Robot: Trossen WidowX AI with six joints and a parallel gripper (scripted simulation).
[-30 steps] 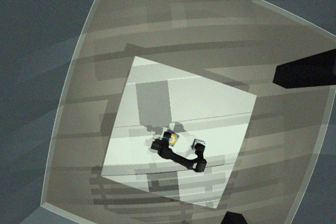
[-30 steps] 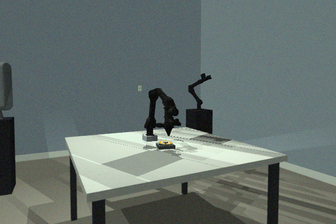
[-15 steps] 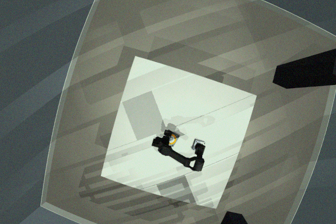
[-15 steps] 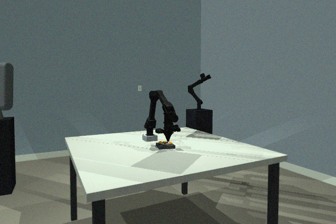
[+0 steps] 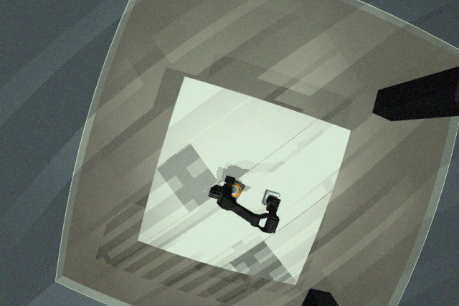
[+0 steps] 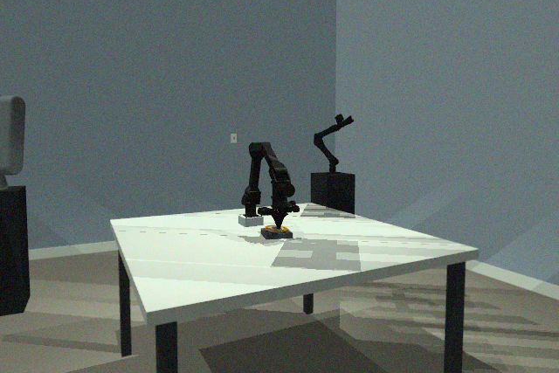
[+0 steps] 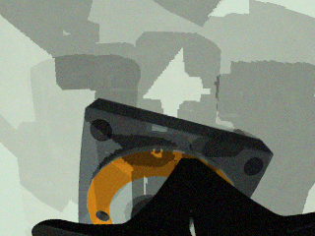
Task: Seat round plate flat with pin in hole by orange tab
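The round plate (image 5: 237,190) (image 6: 271,227) (image 7: 105,187), an orange ring with a pale middle, sits on the dark square base (image 6: 276,235) (image 7: 89,162). In the wrist view a small dark hole (image 7: 102,215) shows in the ring at lower left, and a small orange detail (image 7: 157,152) at its far edge; I cannot tell whether that is the tab. The pin cannot be made out, nor whether the plate lies flat. My gripper (image 6: 279,227) (image 7: 188,165) is shut and empty, pointing down, its tips at or just above the plate. Its fingers hide the plate's right part.
The arm's pale mount (image 5: 265,197) (image 6: 251,220) stands on the white table (image 5: 237,128) (image 6: 189,265) beside the base. A second black arm (image 6: 321,145) stands on a dark pedestal (image 6: 333,190) behind the table.
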